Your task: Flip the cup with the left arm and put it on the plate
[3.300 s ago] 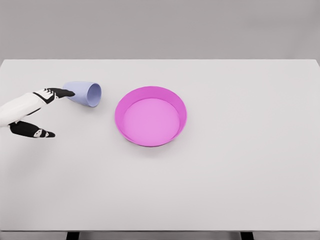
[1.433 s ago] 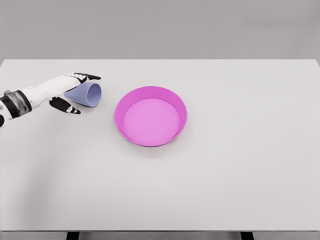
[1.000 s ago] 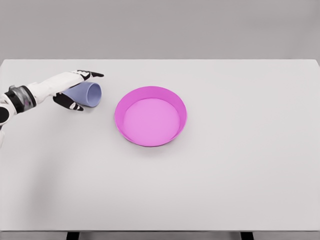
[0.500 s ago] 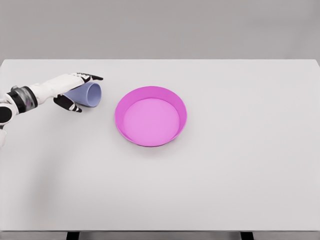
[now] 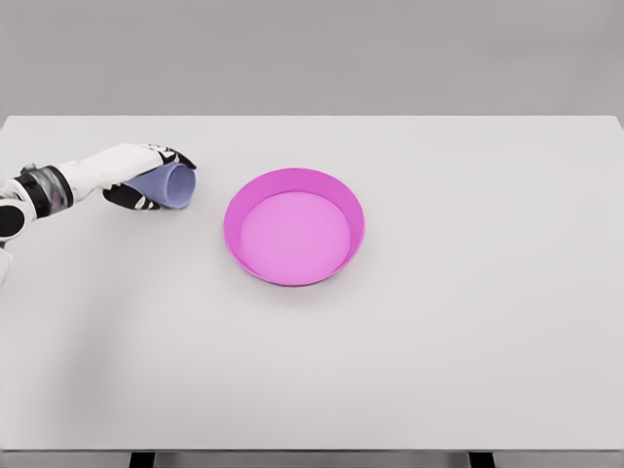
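Observation:
A lilac cup (image 5: 172,186) lies on its side on the white table (image 5: 409,331), its open mouth facing right toward the plate. My left hand (image 5: 146,177) comes in from the left edge and wraps the cup's body, with dark fingertips curled over the top and the thumb underneath. The magenta plate (image 5: 293,225) sits a short way to the right of the cup, with nothing in it. The right arm does not appear.
My left hand has moved in from the left over the cup, and its fingers have curled down around it. The cup and the plate have stayed in place.

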Action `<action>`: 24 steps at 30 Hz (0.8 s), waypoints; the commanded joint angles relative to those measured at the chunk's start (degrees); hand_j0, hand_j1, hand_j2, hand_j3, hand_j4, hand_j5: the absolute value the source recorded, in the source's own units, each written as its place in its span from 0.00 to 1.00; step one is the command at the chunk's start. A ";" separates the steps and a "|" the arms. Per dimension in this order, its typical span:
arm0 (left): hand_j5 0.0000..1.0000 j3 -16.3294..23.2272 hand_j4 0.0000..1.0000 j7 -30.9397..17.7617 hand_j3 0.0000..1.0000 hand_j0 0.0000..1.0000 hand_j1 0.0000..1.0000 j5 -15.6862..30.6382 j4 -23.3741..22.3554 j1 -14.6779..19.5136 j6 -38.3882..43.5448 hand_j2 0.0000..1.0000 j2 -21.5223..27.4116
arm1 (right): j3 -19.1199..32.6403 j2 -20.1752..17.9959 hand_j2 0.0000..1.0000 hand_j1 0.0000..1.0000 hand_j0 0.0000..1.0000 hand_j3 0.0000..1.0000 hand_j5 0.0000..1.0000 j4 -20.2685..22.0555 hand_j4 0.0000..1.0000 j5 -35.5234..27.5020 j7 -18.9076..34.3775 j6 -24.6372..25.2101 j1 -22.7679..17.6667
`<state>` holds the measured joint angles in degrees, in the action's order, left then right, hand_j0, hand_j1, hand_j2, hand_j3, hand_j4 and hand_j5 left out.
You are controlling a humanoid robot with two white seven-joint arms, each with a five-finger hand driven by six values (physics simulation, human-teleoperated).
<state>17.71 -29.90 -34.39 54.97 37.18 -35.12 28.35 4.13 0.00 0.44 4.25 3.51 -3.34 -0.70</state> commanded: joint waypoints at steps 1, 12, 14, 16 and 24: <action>0.73 -0.05 0.73 0.02 0.73 0.73 0.73 -0.07 0.23 0.00 0.12 0.73 0.04 | 0.00 0.00 1.00 1.00 1.00 1.00 1.00 0.00 1.00 -0.03 0.01 0.00 0.00; 0.71 -0.84 0.71 0.02 0.71 0.71 0.71 1.25 0.67 0.35 0.12 0.71 0.04 | 0.00 0.00 1.00 1.00 1.00 1.00 1.00 0.00 1.00 -0.03 0.01 0.00 0.00; 0.71 -0.93 0.71 -0.24 0.71 0.71 0.71 5.20 0.67 0.35 0.12 0.71 0.31 | 0.00 0.00 1.00 1.00 1.00 1.00 1.00 0.00 1.00 -0.03 0.01 0.00 0.00; 0.71 -0.93 0.71 -0.60 0.71 0.71 0.71 8.10 0.67 0.35 0.12 0.71 0.48 | 0.00 0.00 1.00 1.00 1.00 1.00 1.00 0.00 1.00 0.06 0.01 0.00 0.00; 0.71 -0.75 0.71 -5.10 0.71 0.71 0.71 21.55 0.67 0.26 0.12 0.71 0.48 | -0.09 0.00 1.00 1.00 1.00 1.00 1.00 0.00 1.00 -0.03 0.01 0.00 0.00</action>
<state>16.93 -33.63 -17.57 55.61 37.44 -35.16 28.84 4.12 0.00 0.44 4.23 3.51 -3.33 -0.70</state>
